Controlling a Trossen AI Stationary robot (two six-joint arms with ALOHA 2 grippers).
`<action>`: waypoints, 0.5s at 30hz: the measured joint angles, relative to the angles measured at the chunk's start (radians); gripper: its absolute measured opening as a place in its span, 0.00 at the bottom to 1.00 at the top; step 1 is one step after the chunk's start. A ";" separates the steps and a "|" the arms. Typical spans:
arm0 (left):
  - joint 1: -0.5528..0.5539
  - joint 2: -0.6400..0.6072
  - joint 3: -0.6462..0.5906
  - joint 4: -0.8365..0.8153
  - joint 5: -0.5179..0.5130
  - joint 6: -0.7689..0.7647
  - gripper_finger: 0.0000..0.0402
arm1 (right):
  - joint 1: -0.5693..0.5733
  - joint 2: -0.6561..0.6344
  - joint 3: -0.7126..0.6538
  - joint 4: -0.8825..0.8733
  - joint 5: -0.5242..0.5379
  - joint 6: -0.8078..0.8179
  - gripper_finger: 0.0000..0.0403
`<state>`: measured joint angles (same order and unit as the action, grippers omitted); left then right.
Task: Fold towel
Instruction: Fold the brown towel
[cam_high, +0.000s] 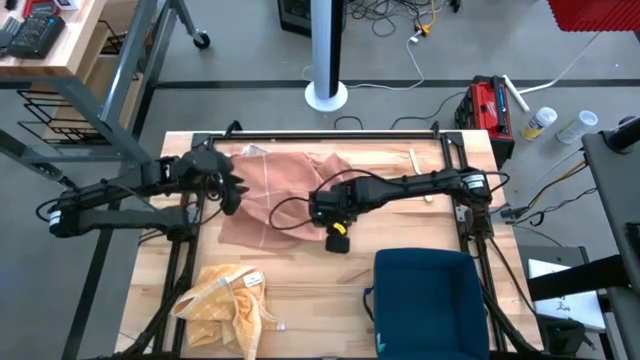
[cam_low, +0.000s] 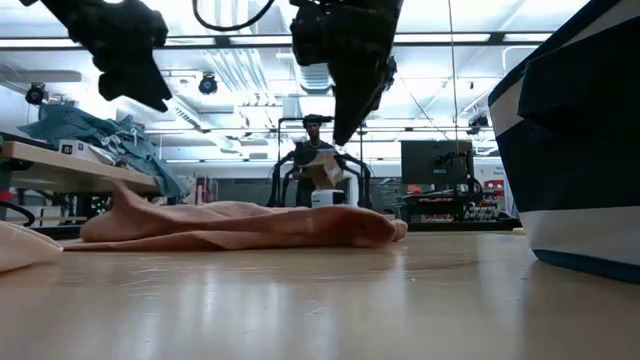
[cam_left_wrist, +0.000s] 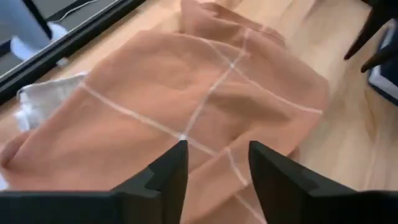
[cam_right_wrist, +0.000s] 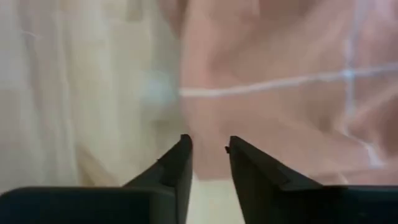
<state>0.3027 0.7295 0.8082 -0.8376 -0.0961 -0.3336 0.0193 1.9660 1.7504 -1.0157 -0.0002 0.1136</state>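
Both grippers hover empty with fingers parted over a rumpled salmon-pink cloth towel (cam_high: 285, 190) with white grid lines, the left gripper (cam_high: 232, 190) at its left edge, the right gripper (cam_high: 337, 238) at its near edge.

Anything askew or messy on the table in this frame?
The orange towel lies rumpled with uneven edges, not squarely folded. A yellow cloth sits crumpled in a heap at the table's front left.
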 joint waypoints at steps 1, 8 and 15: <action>0.000 0.005 0.000 0.003 -0.029 -0.007 0.42 | -0.005 -0.006 0.002 -0.012 0.028 -0.002 0.29; 0.009 0.050 -0.005 0.006 -0.385 -0.060 0.42 | -0.119 -0.043 0.002 -0.033 0.154 -0.035 0.36; 0.134 0.129 -0.009 0.018 -0.455 -0.058 0.38 | -0.298 -0.043 -0.006 -0.028 0.058 0.004 0.37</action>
<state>0.4368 0.8584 0.7990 -0.8200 -0.5515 -0.3911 -0.2786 1.9228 1.7441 -1.0440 0.0581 0.1172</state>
